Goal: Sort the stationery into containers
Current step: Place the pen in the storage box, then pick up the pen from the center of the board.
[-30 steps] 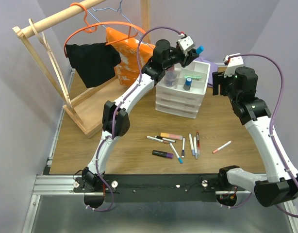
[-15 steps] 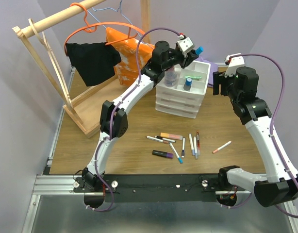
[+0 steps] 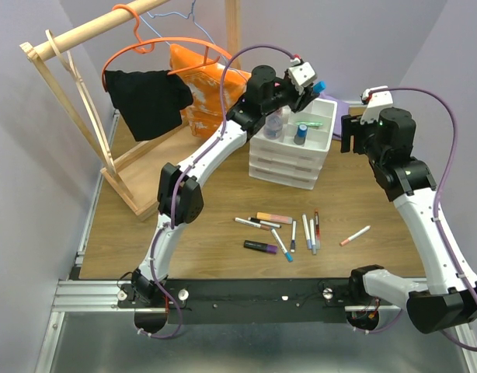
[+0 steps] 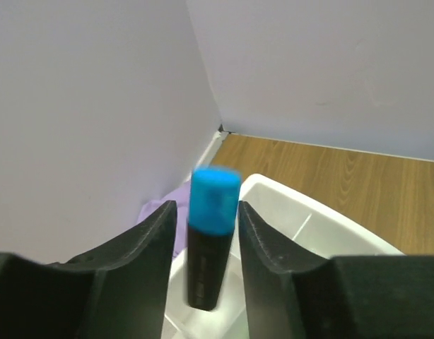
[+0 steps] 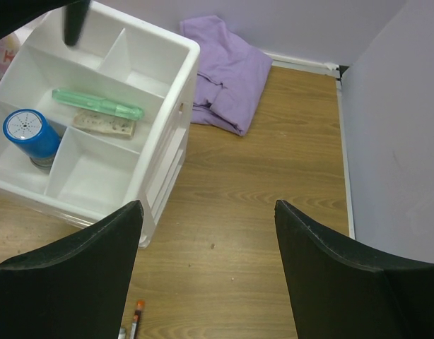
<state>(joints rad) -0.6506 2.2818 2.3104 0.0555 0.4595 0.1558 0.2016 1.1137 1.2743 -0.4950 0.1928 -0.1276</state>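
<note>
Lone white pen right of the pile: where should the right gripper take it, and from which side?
Take the lone white pen mid-barrel, from straight above, with the right gripper turned so its fingers straddle the barrel. It lies flat and diagonal, apart from the other pens, leaving room on both sides.

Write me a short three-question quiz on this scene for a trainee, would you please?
1. True or false: the right gripper is gripping a pen.
2. What stands between the fingers of the left gripper? A. a red-capped pen; B. a black highlighter with a blue cap; C. a pink bottle.
3. What colour is the crumpled cloth lying beside the white plastic drawer organiser?
Key: 1 false, its jaws stand wide apart with nothing between them; 2 B; 3 purple.
</note>
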